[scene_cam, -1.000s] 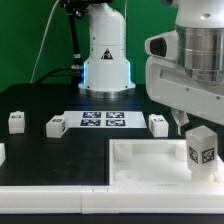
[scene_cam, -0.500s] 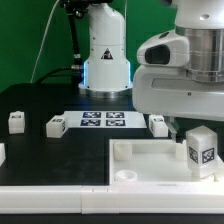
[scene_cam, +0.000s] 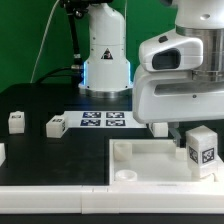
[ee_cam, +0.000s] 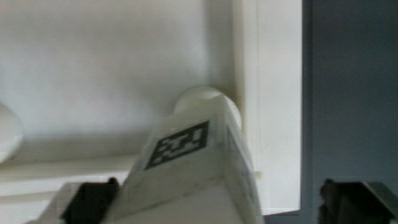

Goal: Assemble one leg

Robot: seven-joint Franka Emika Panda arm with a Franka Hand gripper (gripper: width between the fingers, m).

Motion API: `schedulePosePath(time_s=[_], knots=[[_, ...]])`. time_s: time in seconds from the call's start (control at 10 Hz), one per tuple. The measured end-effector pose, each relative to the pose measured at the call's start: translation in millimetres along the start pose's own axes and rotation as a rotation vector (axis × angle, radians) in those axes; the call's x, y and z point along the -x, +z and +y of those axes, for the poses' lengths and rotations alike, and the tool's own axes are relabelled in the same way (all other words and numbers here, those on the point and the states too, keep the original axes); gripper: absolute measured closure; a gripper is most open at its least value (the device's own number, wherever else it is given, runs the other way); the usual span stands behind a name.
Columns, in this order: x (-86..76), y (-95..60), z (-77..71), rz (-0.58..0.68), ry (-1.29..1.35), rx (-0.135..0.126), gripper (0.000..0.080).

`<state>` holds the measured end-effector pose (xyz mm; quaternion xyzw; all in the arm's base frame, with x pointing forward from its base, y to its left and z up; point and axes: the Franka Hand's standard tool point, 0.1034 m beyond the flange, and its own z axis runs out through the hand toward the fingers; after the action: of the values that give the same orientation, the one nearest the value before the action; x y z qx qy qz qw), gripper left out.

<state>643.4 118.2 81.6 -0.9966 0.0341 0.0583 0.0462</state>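
Plainly five legs (scene_cam: 55, 126) (one on tray (scene_cam: 150, 160))

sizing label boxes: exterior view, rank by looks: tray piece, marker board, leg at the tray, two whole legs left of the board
1. tray piece
2. marker board
3. leg at the tray, nearer the camera, so unsure
4. leg beside the board, leg further left: alike

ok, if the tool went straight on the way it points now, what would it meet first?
Probably the leg, upright between the fingers of the open tool in the wrist view. Depth is unclear; they might pass beside it to the white tray.
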Motion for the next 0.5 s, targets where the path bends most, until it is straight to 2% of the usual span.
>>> schedulePosePath(time_s=[0.1,0.2,0.3,0.5], knots=[[0.0,0.0,0.0,0.000,-0.001,0.000,0.0395],[0.0,0.0,0.2,0.000,-0.001,0.000,0.0395],[-0.1,-0.1,0.4,0.000,0.000,0.001,0.0508],[-0.1,0.0,0.4,0.000,0.009,0.000,0.0508]])
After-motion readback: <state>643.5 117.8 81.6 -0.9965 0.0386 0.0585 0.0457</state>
